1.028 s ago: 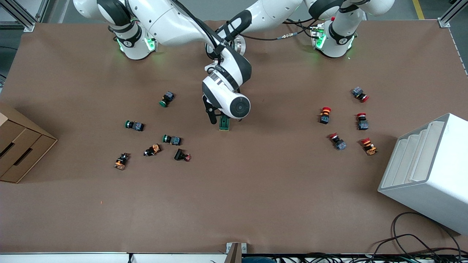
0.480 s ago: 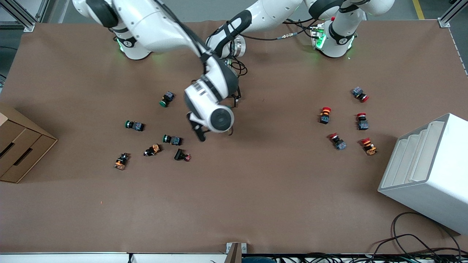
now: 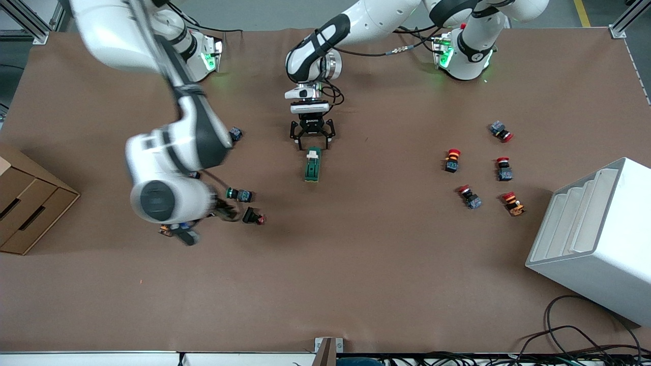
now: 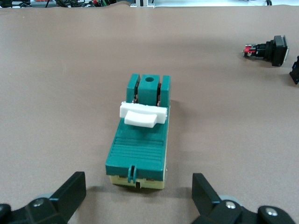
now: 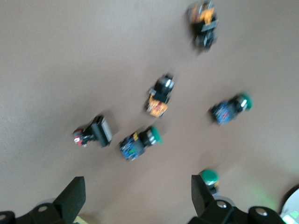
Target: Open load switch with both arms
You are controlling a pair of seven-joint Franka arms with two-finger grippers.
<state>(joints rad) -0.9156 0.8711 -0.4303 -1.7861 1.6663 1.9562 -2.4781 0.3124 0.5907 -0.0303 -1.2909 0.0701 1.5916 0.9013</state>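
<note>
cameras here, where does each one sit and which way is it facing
Front view: high across the table, facing both arms' bases; load switch lies mid-table.
Left wrist view: on the left arm, looking past open left gripper fingers at the switch.
Right wrist view: on the right arm, over push-buttons, open right gripper fingers showing.
Shared: front and left wrist show the switch.

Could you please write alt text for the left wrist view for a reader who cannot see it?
A dark green load switch with a white sliding tab lies on the brown table, just ahead of the left gripper, whose open fingers do not touch it.
</note>
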